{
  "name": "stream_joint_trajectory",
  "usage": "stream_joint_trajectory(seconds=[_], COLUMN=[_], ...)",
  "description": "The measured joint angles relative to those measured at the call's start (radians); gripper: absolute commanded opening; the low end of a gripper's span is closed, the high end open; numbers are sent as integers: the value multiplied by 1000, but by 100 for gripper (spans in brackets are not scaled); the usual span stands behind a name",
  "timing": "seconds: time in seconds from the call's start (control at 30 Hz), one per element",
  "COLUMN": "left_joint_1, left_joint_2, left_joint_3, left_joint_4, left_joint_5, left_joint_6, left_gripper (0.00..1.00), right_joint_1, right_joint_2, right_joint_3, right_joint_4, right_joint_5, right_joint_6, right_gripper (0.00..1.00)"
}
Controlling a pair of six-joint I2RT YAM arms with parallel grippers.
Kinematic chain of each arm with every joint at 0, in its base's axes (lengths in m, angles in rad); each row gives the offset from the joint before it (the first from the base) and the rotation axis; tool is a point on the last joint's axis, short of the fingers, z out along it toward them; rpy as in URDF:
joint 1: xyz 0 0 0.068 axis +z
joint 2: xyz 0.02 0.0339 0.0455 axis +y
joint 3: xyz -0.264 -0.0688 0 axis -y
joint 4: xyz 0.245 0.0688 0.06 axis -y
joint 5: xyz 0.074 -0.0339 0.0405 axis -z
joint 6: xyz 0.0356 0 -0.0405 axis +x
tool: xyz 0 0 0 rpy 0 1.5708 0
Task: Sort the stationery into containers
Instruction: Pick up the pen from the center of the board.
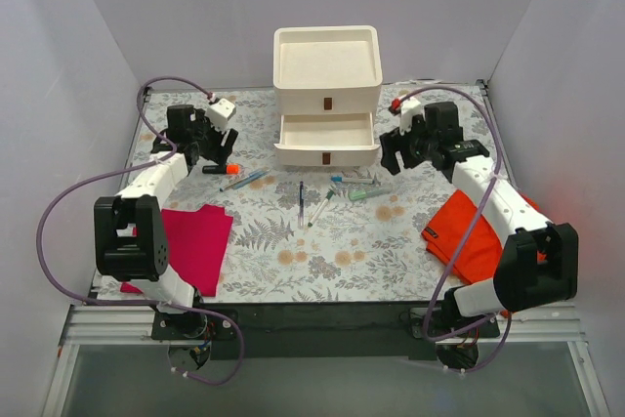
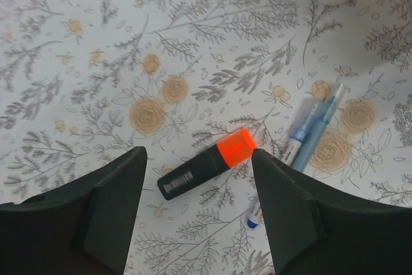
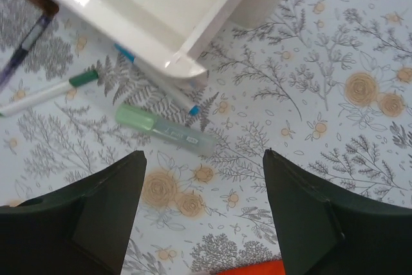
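Drawers [image 1: 326, 95]: cream-white stack with a shallow tray [image 1: 326, 34] on top; the lower drawer [image 1: 325, 133] is pulled out.
Left gripper [image 1: 219, 158]: left of the drawers, low over the orange-capped marker [image 1: 222, 170].
Blue pens [image 1: 244, 181]: a pair off the drawers' front-left corner.
Dark pen [image 1: 302, 192]: straight in front of the drawers, with the white pen [image 1: 320, 210] just beside it.
Teal marker [image 1: 367, 193]: front-right of the drawers.
Right gripper [image 1: 393, 161]: right of the drawers.
Magenta cloth [image 1: 195, 241]: well left and nearer than the drawers.
Orange cloth [image 1: 469, 231]: well right and nearer than the drawers.
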Motion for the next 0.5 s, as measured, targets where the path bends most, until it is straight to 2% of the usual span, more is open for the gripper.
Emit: stream_joint_trajectory(seconds=[0.1, 0.27, 0.5], left_joint_1=[-1, -1, 0], left_joint_2=[33, 53, 51], left_joint_3=[0, -7, -19], left_joint_4=[-48, -77, -78], left_joint_5=[13, 0, -36], left_joint_6=[0, -34, -94], left_gripper=[65, 65, 65], right_joint_1=[5, 16, 14], right_joint_2=[-48, -108, 23], right_joint_3=[-92, -223, -182], right_joint_4=[-12, -27, -87], right_joint_5=[-86, -199, -283], right_joint_6=[-144, -494, -870], right_gripper=[78, 75, 66])
